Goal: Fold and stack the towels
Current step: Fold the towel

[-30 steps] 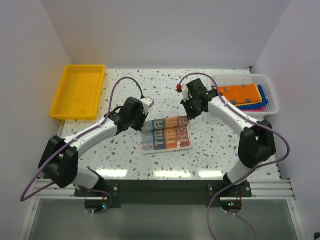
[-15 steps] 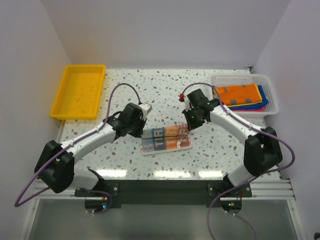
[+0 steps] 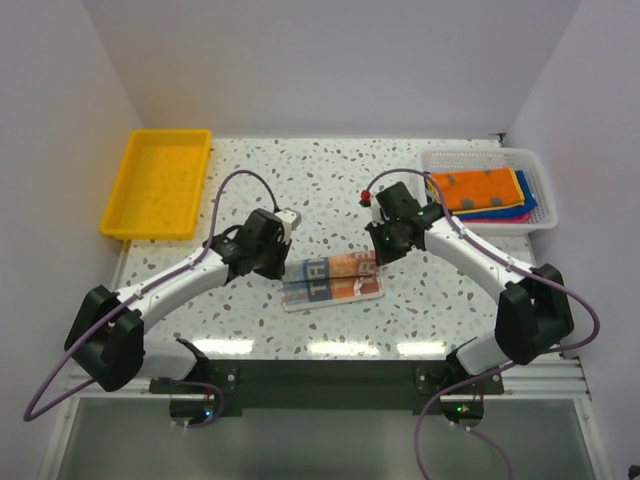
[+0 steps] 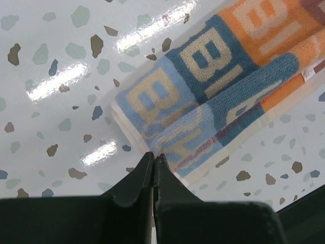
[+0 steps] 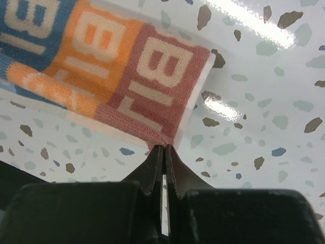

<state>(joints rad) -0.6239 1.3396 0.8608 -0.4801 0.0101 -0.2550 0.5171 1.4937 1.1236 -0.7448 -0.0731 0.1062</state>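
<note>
An orange-blue towel with white print (image 3: 332,280) lies half folded at the table's middle. My left gripper (image 3: 282,263) is shut on its left far corner; the left wrist view shows the blue towel corner (image 4: 167,137) pinched at that gripper (image 4: 154,154). My right gripper (image 3: 377,257) is shut on the right far corner, and in the right wrist view the reddish towel corner (image 5: 162,76) is caught at the gripper (image 5: 165,147). More towels lie stacked in the white mesh basket (image 3: 545,190): an orange one (image 3: 480,188) on top, with blue (image 3: 527,205) and pink (image 3: 505,216) edges showing under it.
A yellow plastic tray (image 3: 160,183) stands at the back left. The basket stands at the back right, close behind the right arm. White walls close in the table on three sides.
Both grippers have moved toward the near edge, drawing the towel's far edge over itself. The towel now looks narrower front to back.
</note>
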